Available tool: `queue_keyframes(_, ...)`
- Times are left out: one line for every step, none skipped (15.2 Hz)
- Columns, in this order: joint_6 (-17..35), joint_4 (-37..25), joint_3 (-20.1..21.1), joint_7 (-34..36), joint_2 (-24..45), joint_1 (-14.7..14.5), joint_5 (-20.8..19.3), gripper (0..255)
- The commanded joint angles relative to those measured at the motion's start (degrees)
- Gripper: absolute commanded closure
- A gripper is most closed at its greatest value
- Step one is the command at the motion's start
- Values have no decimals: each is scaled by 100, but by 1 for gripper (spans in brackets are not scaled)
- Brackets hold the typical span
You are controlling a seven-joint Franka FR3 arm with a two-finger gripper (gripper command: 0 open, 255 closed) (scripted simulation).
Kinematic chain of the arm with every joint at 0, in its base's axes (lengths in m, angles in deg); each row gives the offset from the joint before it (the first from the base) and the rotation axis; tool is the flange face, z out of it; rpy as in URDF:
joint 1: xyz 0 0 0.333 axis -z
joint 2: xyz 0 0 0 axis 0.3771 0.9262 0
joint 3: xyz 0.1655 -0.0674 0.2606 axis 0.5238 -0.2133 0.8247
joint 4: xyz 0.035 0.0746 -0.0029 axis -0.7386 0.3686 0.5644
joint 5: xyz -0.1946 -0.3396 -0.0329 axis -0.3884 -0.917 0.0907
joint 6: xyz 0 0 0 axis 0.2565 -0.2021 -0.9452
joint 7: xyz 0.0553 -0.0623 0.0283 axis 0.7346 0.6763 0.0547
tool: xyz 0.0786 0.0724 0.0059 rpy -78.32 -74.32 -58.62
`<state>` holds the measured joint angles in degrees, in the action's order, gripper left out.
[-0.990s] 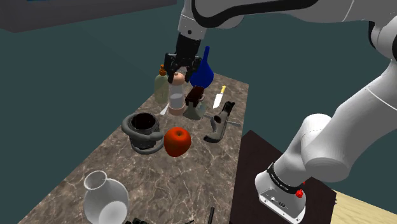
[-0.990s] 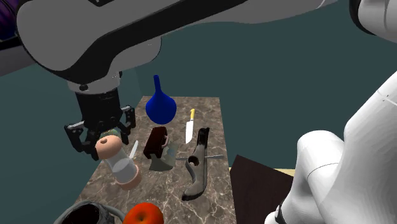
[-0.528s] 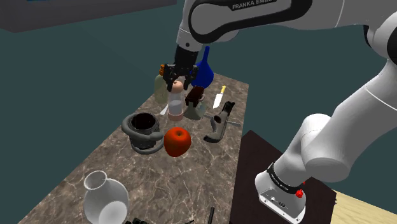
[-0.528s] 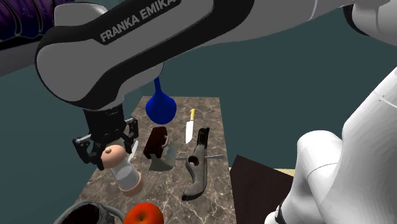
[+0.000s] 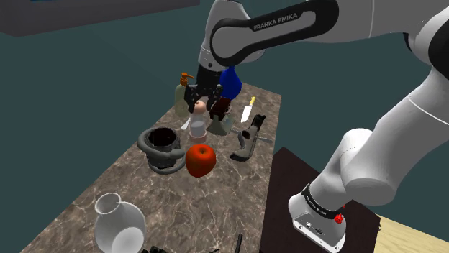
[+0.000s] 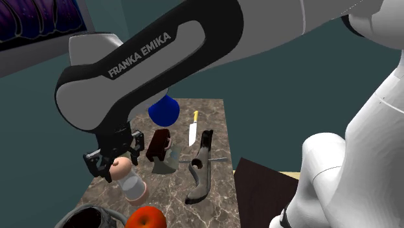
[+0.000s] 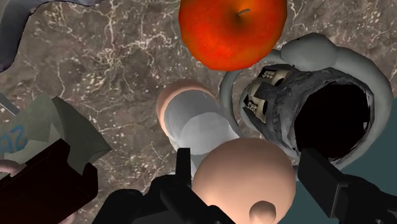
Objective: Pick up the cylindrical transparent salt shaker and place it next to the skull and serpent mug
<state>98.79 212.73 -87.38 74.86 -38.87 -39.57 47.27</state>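
Marble desk [image 5: 216, 208]. The skull and serpent mug [image 5: 152, 146] has a red apple [image 5: 201, 159] at its 3 o'clock. The salt shaker [image 5: 198, 122] is held up at the mug's 2 o'clock. The claw [image 5: 201, 106] is closed on the shaker's pinkish cap [image 7: 245, 175], carrying the shaker. Shaker is probably light and stiff, with a smooth clear body that's likely slippery and maybe fragile. Best to pinch at the cap or just under it. The wrist view gives the mug's skull relief and the fingers' grip on the cap, which the shoulder view masks behind the claw.
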Motion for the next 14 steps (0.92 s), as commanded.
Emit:
queue_keyframes(161,86,6,-23,72,-7,22,255)
queue_keyframes(236,127,7,-38,108,-9,33,255)
queue_keyframes(312,166,8,-54,144,-11,44,255)
queue_keyframes(387,205,9,-69,182,-12,56,255)
queue_keyframes(463,242,10,-85,221,-14,68,255)
queue_keyframes(538,278,11,-101,262,-16,81,255)
queue_keyframes(613,313,12,-118,303,-18,94,255)
queue_keyframes(688,347,14,-135,346,-20,107,255)
queue_keyframes(764,379,15,-152,390,-22,121,255)
queue_keyframes(839,410,17,-170,435,-23,136,255)
queue_keyframes(888,430,18,-181,465,-24,146,255)
queue_keyframes(888,430,18,-181,465,-24,146,255)
queue_keyframes(888,430,18,-181,465,-24,146,255)
queue_keyframes(888,430,18,-181,465,-24,146,255)
